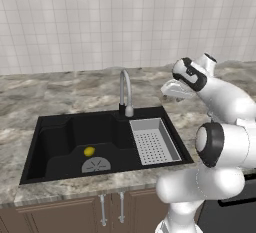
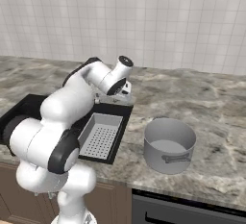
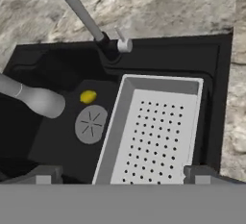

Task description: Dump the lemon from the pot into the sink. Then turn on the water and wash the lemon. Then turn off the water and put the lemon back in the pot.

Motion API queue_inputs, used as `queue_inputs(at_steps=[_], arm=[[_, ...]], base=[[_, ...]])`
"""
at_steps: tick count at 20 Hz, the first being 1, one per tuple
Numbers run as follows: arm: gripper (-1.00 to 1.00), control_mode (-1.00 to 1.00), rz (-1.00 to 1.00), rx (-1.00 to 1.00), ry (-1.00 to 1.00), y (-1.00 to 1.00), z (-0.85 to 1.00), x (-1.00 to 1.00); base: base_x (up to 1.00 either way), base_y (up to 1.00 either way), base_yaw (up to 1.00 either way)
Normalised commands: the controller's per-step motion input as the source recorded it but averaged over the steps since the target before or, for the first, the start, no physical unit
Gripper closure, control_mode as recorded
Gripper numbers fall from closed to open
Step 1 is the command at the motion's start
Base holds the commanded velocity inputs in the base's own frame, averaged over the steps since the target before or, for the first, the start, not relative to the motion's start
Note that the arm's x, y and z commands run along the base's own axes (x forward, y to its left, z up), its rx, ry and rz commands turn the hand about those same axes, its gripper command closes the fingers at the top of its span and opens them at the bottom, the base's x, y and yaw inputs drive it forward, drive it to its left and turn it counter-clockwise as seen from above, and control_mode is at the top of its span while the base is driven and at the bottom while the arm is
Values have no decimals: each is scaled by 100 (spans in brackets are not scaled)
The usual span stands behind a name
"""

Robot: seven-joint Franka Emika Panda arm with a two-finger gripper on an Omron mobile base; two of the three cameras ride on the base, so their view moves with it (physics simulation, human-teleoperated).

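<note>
In the left base view, the lemon (image 1: 89,151) was seen lying on the floor of the black sink (image 1: 50,127), just above and left of the round grey drain (image 1: 96,165). The perforated tray insert (image 1: 154,141) was seated in the right part of the basin. The gooseneck tap (image 1: 124,89) rose from the back rim, with its small knob (image 1: 129,111) at the base. The arm was bent over the counter right of the sink, and the gripper (image 1: 175,91) was held above the counter behind the tray; how its jaws stood could not be told from here.

In the right base view, the pot (image 2: 169,144) was seen standing upright on the marble counter (image 2: 211,103), right of the sink and well apart from the arm. The gripper (image 2: 126,89) was held above the sink's back right corner.

In the hand view, the two finger tips (image 3: 45,175) were seen set wide apart at the bottom, with nothing between them. Beyond them the tray insert lay, and the lemon (image 3: 88,96) rested just beside the drain (image 3: 91,123). The tap spout (image 3: 33,98) was seen reaching in from the left edge.
</note>
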Motion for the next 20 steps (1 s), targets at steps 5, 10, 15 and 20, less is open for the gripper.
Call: queue_inputs(at_steps=[5,10,15,20], arm=[[-100,-100,19,15,0,33,-53,54],[-100,-100,14,9,-1,29,-32,64],[-100,-100,10,1,-6,30,-16,49],[-100,-100,9,1,-8,29,-32,31]], base=[[0,0,0],[0,0,0],[0,0,0],[0,0,0]])
